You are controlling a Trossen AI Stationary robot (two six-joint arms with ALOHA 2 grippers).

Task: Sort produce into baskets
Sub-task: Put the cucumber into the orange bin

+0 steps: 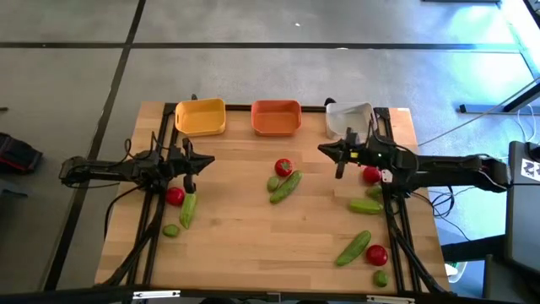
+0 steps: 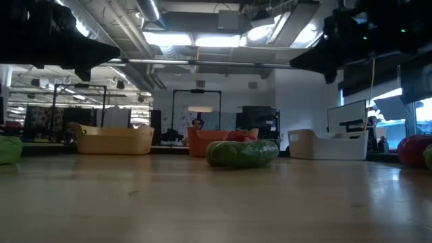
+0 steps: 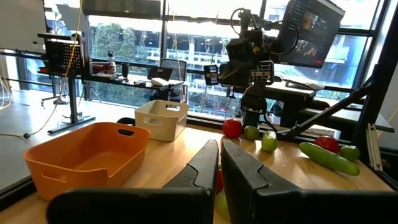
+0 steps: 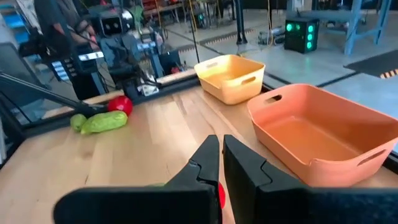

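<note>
Three baskets stand in a row at the table's far edge: yellow (image 1: 201, 116), orange (image 1: 277, 117) and white (image 1: 349, 120). A tomato (image 1: 283, 167), a cucumber (image 1: 287, 186) and a lime (image 1: 273, 182) lie at mid-table. A tomato (image 1: 175, 196), a cucumber (image 1: 188, 209) and a lime (image 1: 171, 230) lie at the left. Several more pieces lie at the right, among them a tomato (image 1: 371, 175) and a cucumber (image 1: 365, 205). My left gripper (image 1: 209, 160) (image 3: 220, 144) is shut and empty, above the table, pointing right. My right gripper (image 1: 322, 149) (image 4: 220, 140) is shut and empty, pointing left.
A second cucumber (image 1: 353, 247), a tomato (image 1: 376, 253) and a lime (image 1: 380, 277) lie near the table's front right corner. Bare wood (image 1: 253, 245) lies between the middle group and the near edge. Dark frame rails run along both sides of the table.
</note>
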